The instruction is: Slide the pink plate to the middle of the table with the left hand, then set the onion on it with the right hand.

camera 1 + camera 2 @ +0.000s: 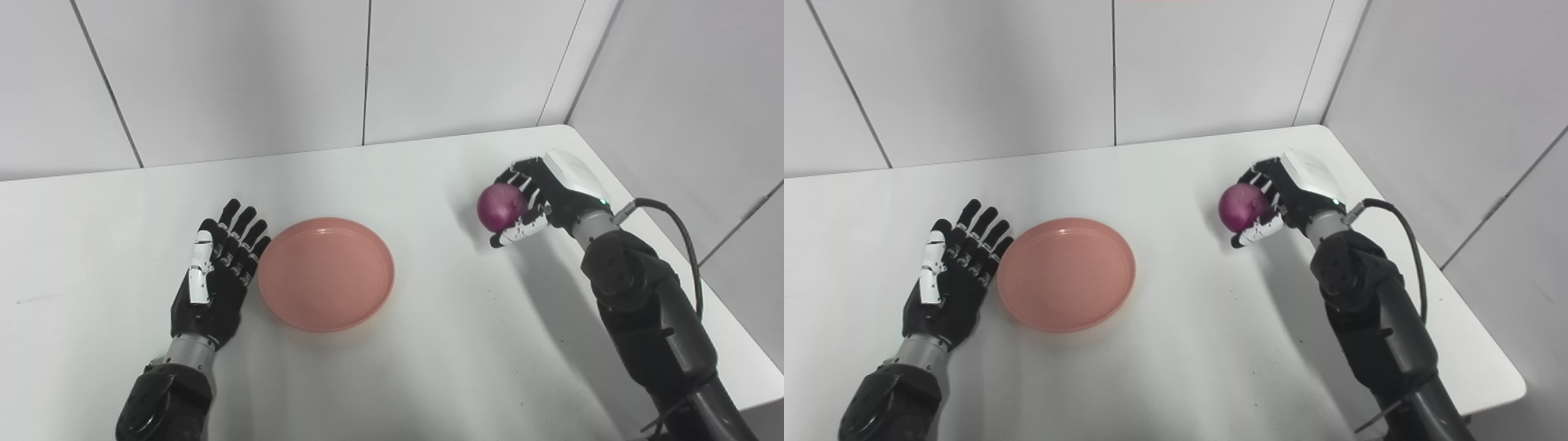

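Note:
The pink plate [326,273] lies flat near the middle of the white table [429,343]. My left hand [217,269] is open, palm up, fingers straight, right beside the plate's left rim. My right hand [539,199] is shut on the purple onion [501,206] and holds it at the right side of the table, well to the right of the plate. It also shows in the right eye view: onion [1241,207], plate [1066,274], left hand [952,272], right hand [1283,193].
White wall panels [245,73] stand behind the table and along its right side. The table's right edge [729,318] runs close under my right arm. A black cable [680,233] loops from the right wrist.

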Robot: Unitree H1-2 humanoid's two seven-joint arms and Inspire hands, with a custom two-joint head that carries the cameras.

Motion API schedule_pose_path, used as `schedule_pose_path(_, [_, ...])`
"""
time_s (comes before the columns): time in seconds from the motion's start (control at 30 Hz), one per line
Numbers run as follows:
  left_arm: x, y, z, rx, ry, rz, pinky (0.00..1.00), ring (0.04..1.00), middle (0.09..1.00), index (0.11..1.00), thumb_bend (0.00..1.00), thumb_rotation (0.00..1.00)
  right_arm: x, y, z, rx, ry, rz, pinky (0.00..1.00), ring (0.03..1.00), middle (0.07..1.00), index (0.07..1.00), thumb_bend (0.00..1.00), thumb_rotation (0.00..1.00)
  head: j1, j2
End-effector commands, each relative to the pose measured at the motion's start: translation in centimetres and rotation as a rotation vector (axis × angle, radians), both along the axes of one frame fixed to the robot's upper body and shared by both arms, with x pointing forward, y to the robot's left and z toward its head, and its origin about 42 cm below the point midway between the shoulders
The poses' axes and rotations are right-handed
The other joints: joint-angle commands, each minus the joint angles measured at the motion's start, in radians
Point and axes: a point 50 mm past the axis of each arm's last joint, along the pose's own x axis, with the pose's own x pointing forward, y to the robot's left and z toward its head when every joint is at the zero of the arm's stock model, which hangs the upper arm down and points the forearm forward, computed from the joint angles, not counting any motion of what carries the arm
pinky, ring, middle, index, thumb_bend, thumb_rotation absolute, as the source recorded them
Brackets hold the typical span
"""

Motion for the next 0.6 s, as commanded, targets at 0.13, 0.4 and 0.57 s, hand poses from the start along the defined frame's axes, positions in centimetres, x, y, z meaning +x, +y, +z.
schedule_pose_path(0.13, [-0.9,-0.6,-1.9,0.029,0.108,-0.004,0.95,0.951,0.966,0.963,0.45,1.00,0.7,1.7,3.0,-0.030,-0.115,0.053,0.30,0.392,0.473,0.487,0.51,0.13,0.023,-0.001])
schedule_pose_path(0.4, [-1.0,-1.3,-1.7,0.028,0.108,0.000,0.94,0.953,0.967,0.963,0.46,1.00,1.8,5.5,3.2,-0.020,-0.141,0.145,0.34,0.433,0.498,0.487,0.52,0.13,0.070,0.003])
schedule_pose_path(0.57, [-1.0,-1.9,-1.6,0.020,0.110,-0.001,0.93,0.951,0.961,0.954,0.45,1.00,2.5,8.6,3.1,-0.006,-0.142,0.217,0.31,0.402,0.488,0.487,0.52,0.13,0.122,0.008])
